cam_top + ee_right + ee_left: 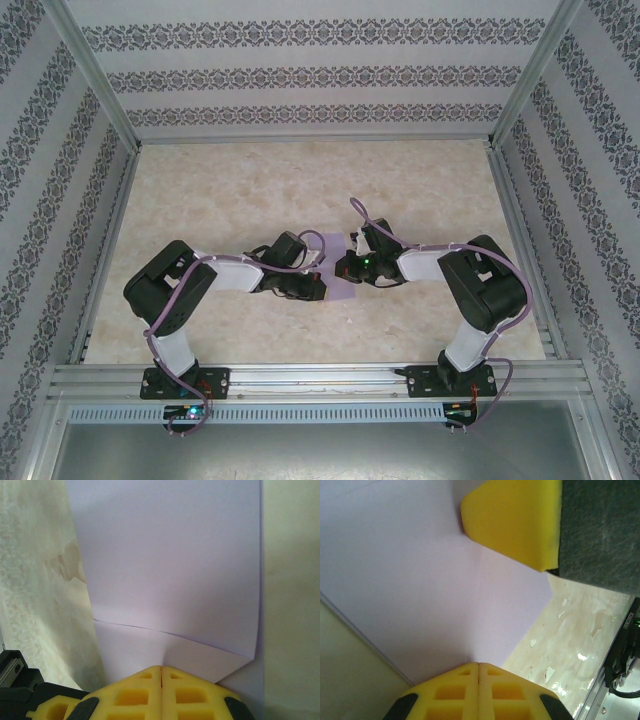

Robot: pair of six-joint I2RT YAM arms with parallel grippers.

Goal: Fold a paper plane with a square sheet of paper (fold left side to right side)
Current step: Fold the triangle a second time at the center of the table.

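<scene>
The sheet of paper (341, 290) lies flat on the desk (250, 190) near its middle, between the two arms, and from above the wrists cover most of it. The left hand (478, 672) is closed, its yellow fingertips together at the near edge of the lilac surface. The right hand (161, 672) is closed the same way at the paper's edge on its own side. I cannot tell whether either one has a sliver of paper nipped between its tips. In the left wrist view one yellow finger (515, 520) of the right hand sits on the paper from the far side, and a faint crease runs between it and the left fingertips.

The paper looks thin, light and limp. It will likely slide on the smooth desk, buckle if pushed from one edge, and crumple if squeezed hard. It seems best held down with one flat fingertip while the other hand lifts a corner or free edge, pinching only the very margin.

Seen from the right wrist it lies doubled. An upper layer ends in a slanted edge just ahead of the fingertips, and a straight side runs away on the right. It reads as longer than wide, with its long axis probably leading away from the right hand. No pointed nose shows, so it has no front yet
</scene>
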